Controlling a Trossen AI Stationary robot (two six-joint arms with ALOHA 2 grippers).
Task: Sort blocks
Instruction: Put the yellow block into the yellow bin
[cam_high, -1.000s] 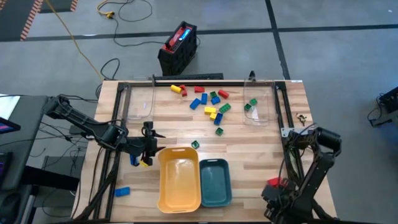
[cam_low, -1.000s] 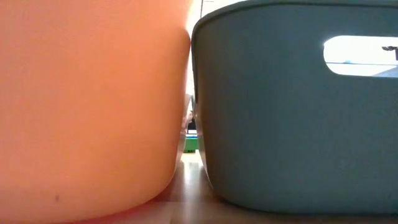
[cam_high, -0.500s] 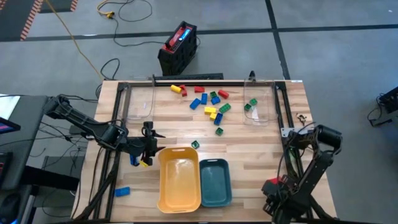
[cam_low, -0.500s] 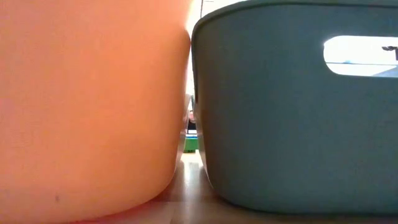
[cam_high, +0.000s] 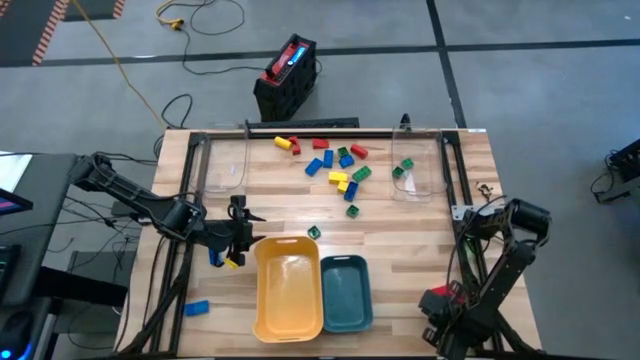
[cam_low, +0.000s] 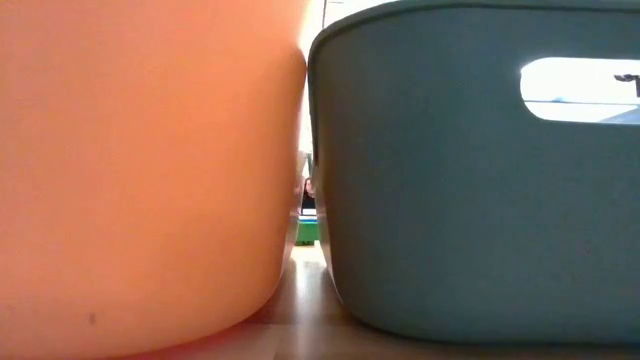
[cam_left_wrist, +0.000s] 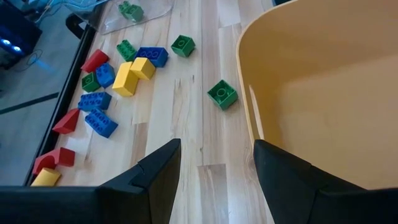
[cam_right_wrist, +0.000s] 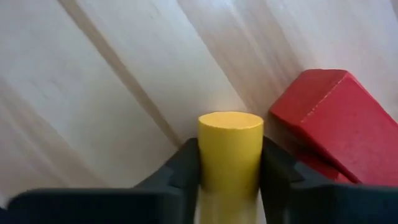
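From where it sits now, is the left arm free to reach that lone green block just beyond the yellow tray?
Probably yes. The left gripper is open and empty beside the yellow tray, and only bare wood shows between its fingers and the green block; the tray's rim runs close alongside.

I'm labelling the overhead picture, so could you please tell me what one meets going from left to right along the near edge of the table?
Lone blue block → left gripper → yellow tray → teal tray → red blocks by the right gripper.
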